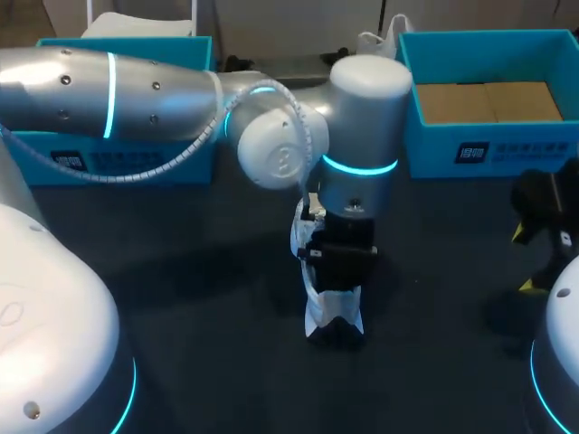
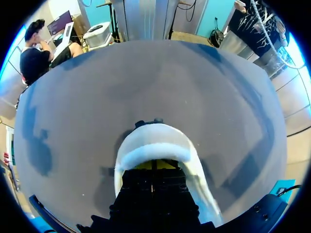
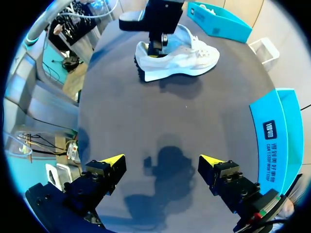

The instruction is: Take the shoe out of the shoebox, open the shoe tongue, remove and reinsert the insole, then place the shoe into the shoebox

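— Where's the shoe (image 3: 181, 58) at the moment?

— Out on the table (image 1: 181, 289), about the middle. It's standing on its sole, heel toward the near edge and toe toward the far one. It's well apart from both boxes.

— And the arm on it?

— That's the left one, reaching in from the left side. The left gripper (image 2: 153, 165) points straight down into the shoe's opening at the heel end. The white padded collar curves round the front of it.

— Has it got hold of anything in there?

— I can't tell. The black body blocks the view, but the fingers are shut.

— What about the other arm?

— The right gripper (image 3: 161, 161) is over by the right edge of the table. It's spread wide above bare dark tabletop, with nothing between its fingers, only its own shadow beneath. It's nowhere near the shoe.

— And the boxes?

— There's a blue box (image 1: 493, 149) at the far right corner with brown cardboard (image 1: 484, 101) lying flat inside it. A second blue box (image 1: 136, 167) sits along the far edge on the left, mostly behind the left arm.
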Robot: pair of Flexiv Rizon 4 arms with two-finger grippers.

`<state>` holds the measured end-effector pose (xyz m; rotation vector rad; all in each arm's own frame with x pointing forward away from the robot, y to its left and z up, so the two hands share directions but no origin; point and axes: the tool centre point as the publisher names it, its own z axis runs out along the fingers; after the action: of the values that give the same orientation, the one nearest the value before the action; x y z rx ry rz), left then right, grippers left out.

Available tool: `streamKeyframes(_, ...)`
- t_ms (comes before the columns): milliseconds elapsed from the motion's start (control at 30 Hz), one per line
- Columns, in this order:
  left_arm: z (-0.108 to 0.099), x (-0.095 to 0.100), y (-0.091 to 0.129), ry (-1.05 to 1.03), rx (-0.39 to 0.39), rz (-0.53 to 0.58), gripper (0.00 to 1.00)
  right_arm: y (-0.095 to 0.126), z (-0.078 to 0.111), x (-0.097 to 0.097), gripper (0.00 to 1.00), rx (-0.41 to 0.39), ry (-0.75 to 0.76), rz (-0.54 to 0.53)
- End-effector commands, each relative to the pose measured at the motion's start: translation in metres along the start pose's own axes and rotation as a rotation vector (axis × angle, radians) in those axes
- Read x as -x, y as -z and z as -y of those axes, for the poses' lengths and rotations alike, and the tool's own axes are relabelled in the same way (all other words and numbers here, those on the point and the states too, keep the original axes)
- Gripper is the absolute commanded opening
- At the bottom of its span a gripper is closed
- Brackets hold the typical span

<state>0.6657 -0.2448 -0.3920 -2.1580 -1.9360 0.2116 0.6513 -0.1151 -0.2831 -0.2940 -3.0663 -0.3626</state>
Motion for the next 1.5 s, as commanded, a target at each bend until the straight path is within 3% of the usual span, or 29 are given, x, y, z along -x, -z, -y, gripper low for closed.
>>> streamKeyframes(33, 0.000, 0.004, -0.014, 0.012, 0.018, -0.014, 0.00, 0.000, 0.000, -0.001, 1.00, -0.003, -0.001, 0.003)
streamKeyframes(367, -0.013, -0.016, 0.003, 0.044, 0.052, -0.014, 0.00, 0.000, 0.000, -0.001, 1.00, -0.003, -0.001, 0.003)
streamKeyframes(567, -0.013, -0.014, 0.010, 0.048, 0.064, 0.009, 0.00, 0.000, 0.000, -0.001, 1.00, -0.003, -0.001, 0.003)
streamKeyframes(733, -0.009, -0.013, 0.020, 0.046, 0.151, -0.004, 0.00, 0.000, 0.000, -0.001, 1.00, -0.003, -0.001, 0.003)
streamKeyframes(933, -0.025, -0.012, 0.035, 0.100, 0.224, 0.008, 0.00, 0.000, 0.000, -0.001, 1.00, -0.003, -0.001, 0.003)
streamKeyframes(1267, -0.036, -0.019, 0.040, 0.163, 0.262, 0.002, 0.01, 0.000, 0.000, -0.001, 1.00, -0.003, -0.001, 0.003)
streamKeyframes(1333, -0.036, -0.020, 0.040, 0.169, 0.270, 0.005, 0.47, 0.000, 0.000, -0.001, 1.00, -0.003, -0.001, 0.003)
streamKeyframes(1367, -0.036, -0.020, 0.040, 0.170, 0.270, 0.006, 0.84, 0.000, 0.000, -0.001, 1.00, -0.003, -0.001, 0.003)
streamKeyframes(1400, -0.036, -0.020, 0.040, 0.179, 0.272, 0.007, 1.00, 0.000, 0.000, -0.001, 1.00, -0.003, -0.001, 0.003)
streamKeyframes(1500, -0.035, -0.022, 0.038, 0.201, 0.286, 0.009, 1.00, 0.000, 0.000, -0.001, 1.00, -0.003, -0.001, 0.003)
